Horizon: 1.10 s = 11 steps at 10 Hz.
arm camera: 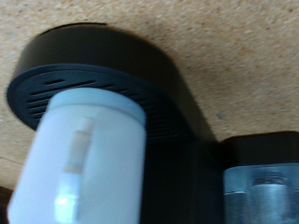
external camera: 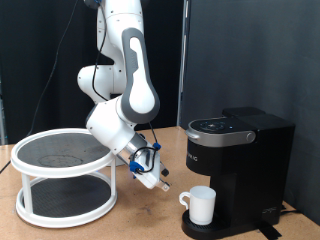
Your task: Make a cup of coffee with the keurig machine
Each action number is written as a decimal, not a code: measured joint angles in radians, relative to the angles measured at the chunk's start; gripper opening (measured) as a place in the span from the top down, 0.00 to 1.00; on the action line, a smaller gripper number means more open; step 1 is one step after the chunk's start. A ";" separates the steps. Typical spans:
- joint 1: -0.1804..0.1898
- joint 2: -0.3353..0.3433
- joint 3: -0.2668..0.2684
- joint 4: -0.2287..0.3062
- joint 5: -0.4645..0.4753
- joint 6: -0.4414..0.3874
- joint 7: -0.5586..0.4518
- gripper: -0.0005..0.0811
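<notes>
The white cup point(external camera: 201, 205) stands upright on the round drip tray point(external camera: 200, 230) at the base of the black keurig machine point(external camera: 240, 150), with its handle towards the exterior view's left. The machine's lid is down. My gripper point(external camera: 157, 181) hangs just left of the cup, slightly above it, pointing down towards it and not touching it. Nothing shows between its fingers. The wrist view shows the cup point(arm camera: 89, 159) on the black slotted tray point(arm camera: 89, 61) and part of the machine point(arm camera: 266, 177). The fingers do not show there.
A white two-tier round rack point(external camera: 65, 180) with dark mesh shelves stands on the wooden table point(external camera: 140, 225) at the exterior view's left. A black curtain hangs behind. A cable runs down behind the rack.
</notes>
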 joint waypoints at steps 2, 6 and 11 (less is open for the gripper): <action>-0.012 -0.036 -0.012 -0.031 -0.068 -0.097 0.051 0.09; -0.036 -0.186 -0.037 -0.094 -0.141 -0.225 0.131 0.09; -0.044 -0.385 -0.024 -0.102 -0.584 -0.310 0.466 0.09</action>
